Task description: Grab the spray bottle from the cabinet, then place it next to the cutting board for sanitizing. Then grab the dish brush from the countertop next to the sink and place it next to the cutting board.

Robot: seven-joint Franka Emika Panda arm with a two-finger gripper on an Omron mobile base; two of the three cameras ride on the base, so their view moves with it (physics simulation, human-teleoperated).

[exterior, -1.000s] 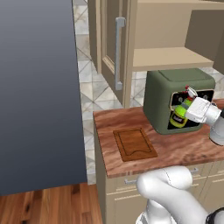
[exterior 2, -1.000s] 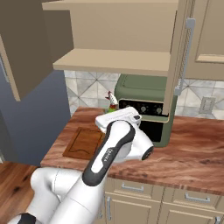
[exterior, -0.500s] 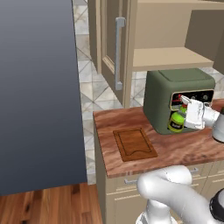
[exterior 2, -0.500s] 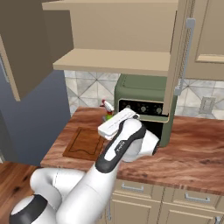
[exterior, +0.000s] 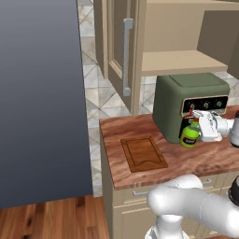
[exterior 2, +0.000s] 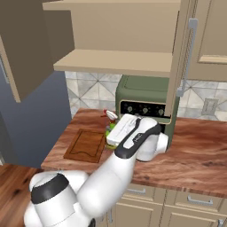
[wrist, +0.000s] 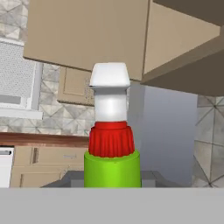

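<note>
My gripper (exterior: 200, 131) is shut on the spray bottle (exterior: 189, 136), a bright-green bottle with a red neck and white head. It hangs slightly tilted, low over the countertop (exterior: 205, 161), just in front of the olive-green oven and to the right of the cutting board (exterior: 143, 153). From the right base the bottle (exterior 2: 108, 129) pokes out left of my gripper (exterior 2: 114, 133), close to the board (exterior 2: 84, 145). In the hand view the bottle (wrist: 112, 144) stands upright between the fingers. The cabinet (exterior: 183, 61) shelf is bare above. The dish brush is out of view.
The olive-green oven (exterior: 189, 102) stands right behind the bottle, under the cabinet's shelf. The open cabinet door with its grey bar handle (exterior: 126, 57) hangs over the counter's left part. A tall dark-grey fridge (exterior: 42, 98) borders the counter on the left.
My gripper has carried the spray bottle downward and a little toward the cutting board, from the height of the oven's knobs to low above the countertop.
</note>
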